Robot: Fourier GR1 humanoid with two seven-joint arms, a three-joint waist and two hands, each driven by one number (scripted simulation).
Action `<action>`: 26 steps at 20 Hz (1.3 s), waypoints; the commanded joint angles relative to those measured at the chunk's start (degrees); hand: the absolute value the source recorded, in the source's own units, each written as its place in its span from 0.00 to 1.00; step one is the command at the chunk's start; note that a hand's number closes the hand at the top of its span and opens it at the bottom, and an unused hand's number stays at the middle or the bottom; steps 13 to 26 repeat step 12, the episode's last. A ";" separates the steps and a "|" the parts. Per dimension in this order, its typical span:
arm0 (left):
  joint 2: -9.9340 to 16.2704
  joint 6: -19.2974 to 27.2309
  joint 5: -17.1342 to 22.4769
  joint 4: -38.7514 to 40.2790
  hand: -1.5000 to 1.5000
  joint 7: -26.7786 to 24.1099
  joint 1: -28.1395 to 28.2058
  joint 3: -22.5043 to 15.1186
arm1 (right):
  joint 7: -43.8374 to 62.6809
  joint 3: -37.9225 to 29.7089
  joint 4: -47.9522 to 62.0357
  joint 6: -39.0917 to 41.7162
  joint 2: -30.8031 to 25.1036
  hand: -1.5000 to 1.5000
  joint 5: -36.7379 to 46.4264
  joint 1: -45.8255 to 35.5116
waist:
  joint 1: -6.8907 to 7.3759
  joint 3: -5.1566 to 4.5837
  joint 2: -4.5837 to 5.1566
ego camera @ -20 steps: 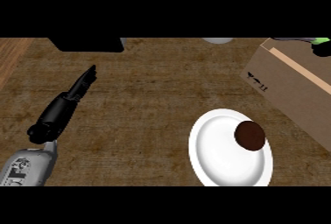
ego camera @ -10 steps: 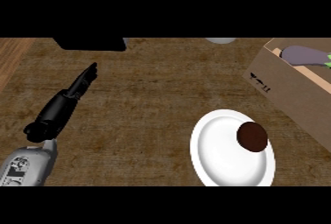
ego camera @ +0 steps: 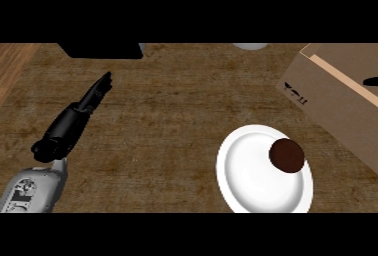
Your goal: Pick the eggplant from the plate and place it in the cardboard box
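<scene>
Setting: kitchen counter, domestic type. Evidence: worktop (ego camera: pixel 170 130) w/ brown wood-grain finish, fills most of head view; lighter wood strip (ego camera: pixel 13 65) along its left edge. White round plate (ego camera: pixel 255 182) on worktop, lower right, w/ dark brown rounded food item (ego camera: pixel 286 155) on its right part. Cardboard box (ego camera: pixel 336 100), open top, printed handling marks on side, stands at right edge. Black block-shaped object (ego camera: pixel 100 50) at top edge, type unclear.
</scene>
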 commanded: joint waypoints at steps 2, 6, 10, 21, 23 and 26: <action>-0.33 0.39 -0.32 0.19 0.50 -0.48 1.37 -0.06 | -0.35 -16.08 3.46 0.51 0.28 0.00 -15.60 -4.34 | -0.32 0.10 -0.19; 0.13 -0.07 -0.88 -0.39 0.50 -1.71 2.16 -0.39 | 3.25 -24.05 8.02 -0.28 -2.34 0.00 -22.61 -3.43 | 0.02 0.01 0.16; 0.40 -0.97 0.29 1.49 0.50 -1.07 -0.74 1.11 | 3.30 -26.85 9.94 -0.24 -6.78 0.00 -24.84 -1.23 | 0.13 -0.01 0.53; 0.51 -1.06 0.40 -1.81 0.50 0.23 0.32 0.77 | -0.20 -28.49 10.40 -2.62 -6.51 0.00 -26.08 2.12 | 0.86 0.09 0.60; 0.51 -1.06 0.40 -1.81 0.50 0.23 0.32 0.77 | -0.20 -28.49 10.40 -2.62 -6.51 0.00 -26.08 2.12 | 0.86 0.09 0.60; 0.51 -1.06 0.40 -1.81 0.50 0.23 0.32 0.77 | -0.20 -28.49 10.40 -2.62 -6.51 0.00 -26.08 2.12 | 0.86 0.09 0.60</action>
